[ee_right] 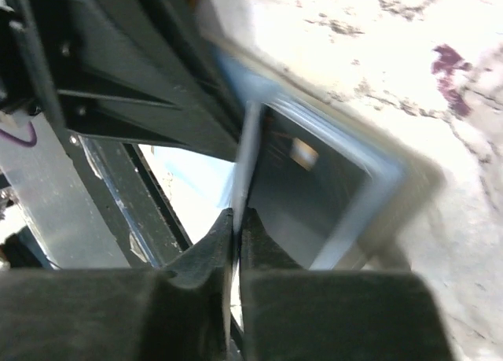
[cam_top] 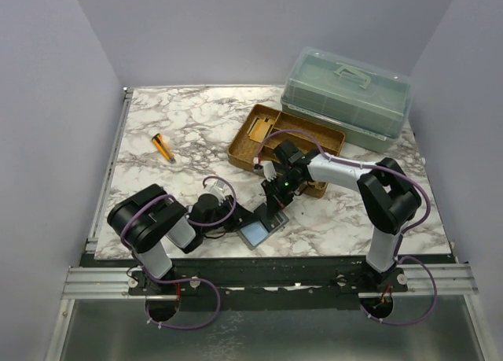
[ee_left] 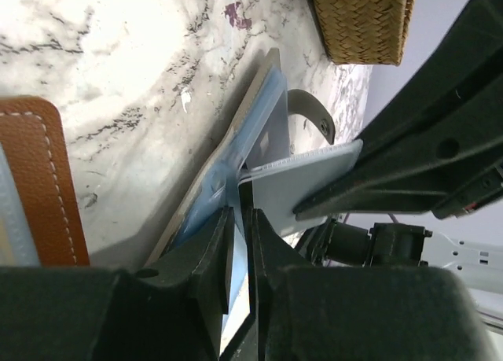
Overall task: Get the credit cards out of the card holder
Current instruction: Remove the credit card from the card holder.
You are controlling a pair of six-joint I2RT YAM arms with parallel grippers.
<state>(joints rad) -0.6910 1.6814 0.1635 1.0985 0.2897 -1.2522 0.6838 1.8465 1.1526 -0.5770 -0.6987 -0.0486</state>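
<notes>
The card holder (cam_top: 258, 233) lies open near the table's front edge, blue inner panel up. In the left wrist view its blue panel and tan outer edge (ee_left: 236, 152) run diagonally, with the small side tab (ee_left: 313, 113) curling out. My left gripper (cam_top: 238, 217) is shut on the holder's near edge (ee_left: 242, 219). My right gripper (cam_top: 277, 197) is shut on a pale blue-white card (ee_left: 302, 184), which sticks partly out of the holder. In the right wrist view the card (ee_right: 245, 160) shows edge-on between my jaws (ee_right: 237, 219), above the grey-blue pocket (ee_right: 330, 180).
A wicker tray (cam_top: 244, 152) lies behind the grippers, its corner in the left wrist view (ee_left: 361, 23). A lidded clear plastic box (cam_top: 346, 93) stands at the back right. An orange-black pen-like item (cam_top: 163, 147) lies at the left. A brown stitched leather piece (ee_left: 39, 180) shows at the left.
</notes>
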